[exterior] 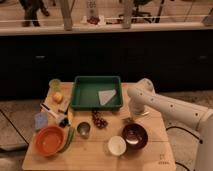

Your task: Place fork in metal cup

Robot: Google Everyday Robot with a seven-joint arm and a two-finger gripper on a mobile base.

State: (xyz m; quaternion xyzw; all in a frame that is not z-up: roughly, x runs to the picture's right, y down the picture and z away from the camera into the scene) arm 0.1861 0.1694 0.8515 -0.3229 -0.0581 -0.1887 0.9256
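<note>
The metal cup (83, 129) is small and shiny. It stands upright on the wooden table (150, 160), left of centre, just below the green tray (80, 102). A thin utensil with a pale handle (49, 110) lies slanted at the table's left side; I cannot tell if it is the fork. My white arm comes in from the right, bends at an elbow (144, 89) and points down. My gripper (131, 118) hangs low over the table, right of the grapes (99, 120) and above the dark bowl (135, 136), well to the right of the metal cup.
The tray holds a white cloth (106, 96). A pale green cup (55, 84) and a yellow fruit (58, 96) stand at the back left. A blue sponge (41, 120), an orange bowl (50, 140) and a green vegetable (68, 140) are at the front left. A white cup (116, 145) stands in front.
</note>
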